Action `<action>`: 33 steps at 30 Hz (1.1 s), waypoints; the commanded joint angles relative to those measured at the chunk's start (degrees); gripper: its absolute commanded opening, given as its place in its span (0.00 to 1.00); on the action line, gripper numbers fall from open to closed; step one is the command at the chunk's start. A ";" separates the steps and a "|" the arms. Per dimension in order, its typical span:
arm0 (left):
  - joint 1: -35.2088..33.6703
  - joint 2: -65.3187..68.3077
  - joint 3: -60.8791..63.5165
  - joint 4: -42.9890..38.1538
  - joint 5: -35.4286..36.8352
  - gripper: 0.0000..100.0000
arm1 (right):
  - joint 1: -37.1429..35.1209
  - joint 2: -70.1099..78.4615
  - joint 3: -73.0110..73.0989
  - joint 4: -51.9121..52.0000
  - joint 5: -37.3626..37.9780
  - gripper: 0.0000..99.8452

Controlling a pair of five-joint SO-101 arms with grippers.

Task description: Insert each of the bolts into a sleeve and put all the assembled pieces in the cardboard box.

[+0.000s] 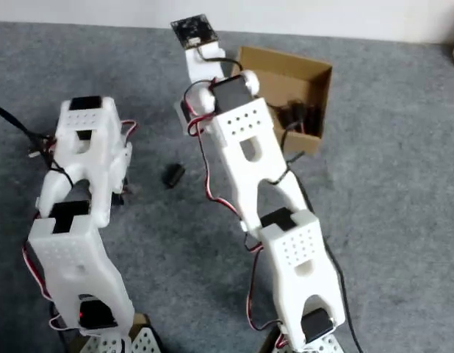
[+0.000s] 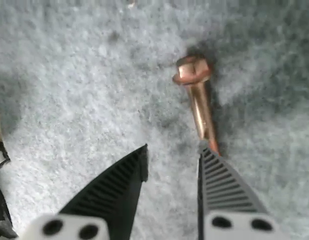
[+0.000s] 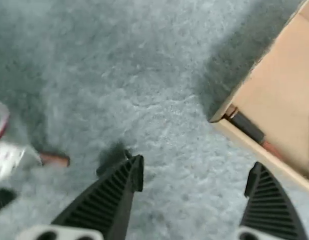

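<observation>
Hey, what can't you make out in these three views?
- High view: the count of dark pieces in the cardboard box; the right arm overlaps it and they merge.
- Left wrist view: the bolt's tip, behind a finger of the left gripper.
- Right wrist view: most of the box, cut by the edge; a copper object half behind a blurred white part.

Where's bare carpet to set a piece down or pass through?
Free: grey carpet right of the brown cardboard box, and the strip between the white left arm and right arm near their bases. Crowded: beside the small black sleeve between the arms, and around the copper hex-head bolt at the part-open left gripper.
</observation>
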State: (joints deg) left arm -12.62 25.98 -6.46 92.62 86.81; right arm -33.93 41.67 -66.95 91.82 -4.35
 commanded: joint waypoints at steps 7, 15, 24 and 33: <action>-1.10 -0.66 -2.33 0.09 0.70 0.16 | -2.07 6.81 -0.22 -5.67 -34.55 0.30; -3.82 -0.66 -2.42 -0.26 0.70 0.16 | -2.68 6.55 -6.90 3.12 -29.10 0.30; -3.30 -0.48 -1.89 -2.81 0.26 0.16 | 2.59 -0.31 -25.98 9.36 11.96 0.30; -3.21 -0.48 -1.01 -3.60 0.18 0.16 | 16.48 -1.98 -25.71 9.19 38.24 0.30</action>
State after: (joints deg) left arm -15.96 25.98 -6.46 90.15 87.16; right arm -23.03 42.90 -90.77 99.91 25.80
